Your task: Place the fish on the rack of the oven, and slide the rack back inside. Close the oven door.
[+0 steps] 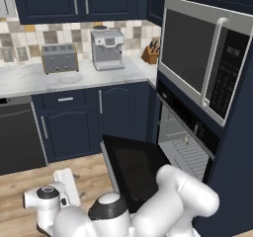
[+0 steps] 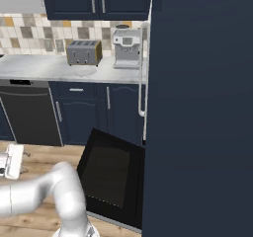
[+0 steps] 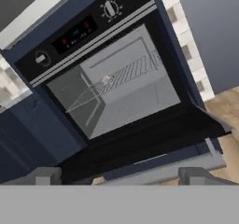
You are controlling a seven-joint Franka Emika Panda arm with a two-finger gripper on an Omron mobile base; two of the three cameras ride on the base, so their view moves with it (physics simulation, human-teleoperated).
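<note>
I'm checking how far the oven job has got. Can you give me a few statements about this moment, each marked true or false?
1. The oven door hangs open. True.
2. The fish lies on the counter beside the toaster. False: it lies on the rack inside the oven.
3. The gripper is open and holds nothing. True.
4. The microwave sits below the oven. False: it sits above it.
5. The toaster stands left of the coffee machine. True.
</note>
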